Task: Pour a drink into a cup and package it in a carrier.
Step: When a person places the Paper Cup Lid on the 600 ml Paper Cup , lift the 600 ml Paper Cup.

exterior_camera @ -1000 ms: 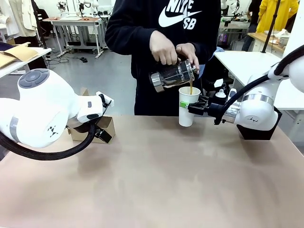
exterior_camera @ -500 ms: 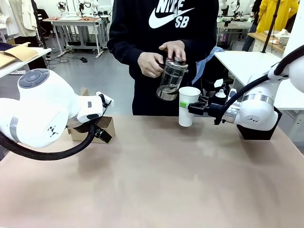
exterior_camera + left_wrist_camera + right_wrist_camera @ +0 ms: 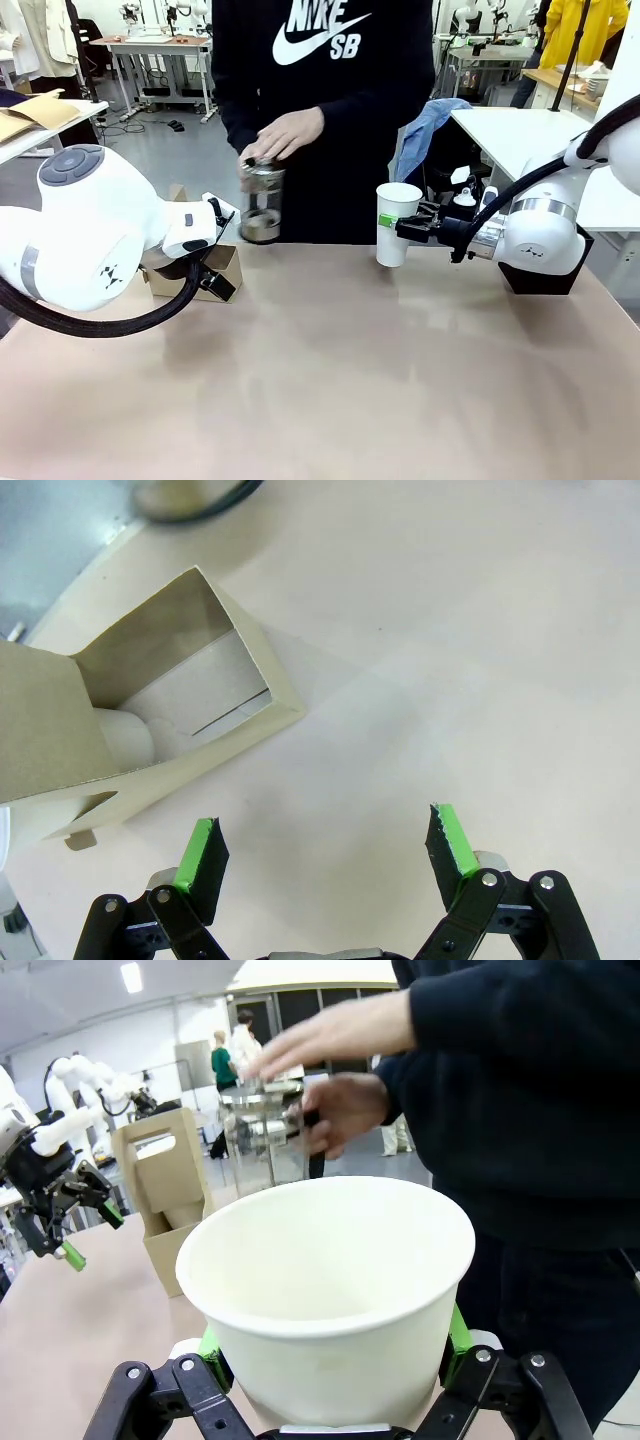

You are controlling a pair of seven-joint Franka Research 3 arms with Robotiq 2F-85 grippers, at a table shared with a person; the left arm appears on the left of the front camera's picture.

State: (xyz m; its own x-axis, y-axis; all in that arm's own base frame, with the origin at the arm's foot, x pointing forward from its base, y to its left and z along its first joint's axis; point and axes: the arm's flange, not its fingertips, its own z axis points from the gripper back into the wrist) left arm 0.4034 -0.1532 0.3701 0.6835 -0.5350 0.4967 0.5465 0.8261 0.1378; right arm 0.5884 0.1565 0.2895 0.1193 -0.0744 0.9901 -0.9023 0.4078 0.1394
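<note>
The right claw [image 3: 399,228] grips the tall white paper cup [image 3: 399,200] at two o'clock, and the left claw [image 3: 325,842] hangs wide open and empty by the brown cardboard carrier [image 3: 170,695] at ten o'clock, so a tilt or hard squeeze could make the cup spill.

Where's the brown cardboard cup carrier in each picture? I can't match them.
Front view: brown cardboard cup carrier left, half hidden behind the left arm.
Left wrist view: carrier upper left, seen from above, beyond the open left gripper.
Right wrist view: carrier left of middle, behind the white paper cup.
Shared landmark: the clear glass jug in the person's hand, beside the carrier.
</note>
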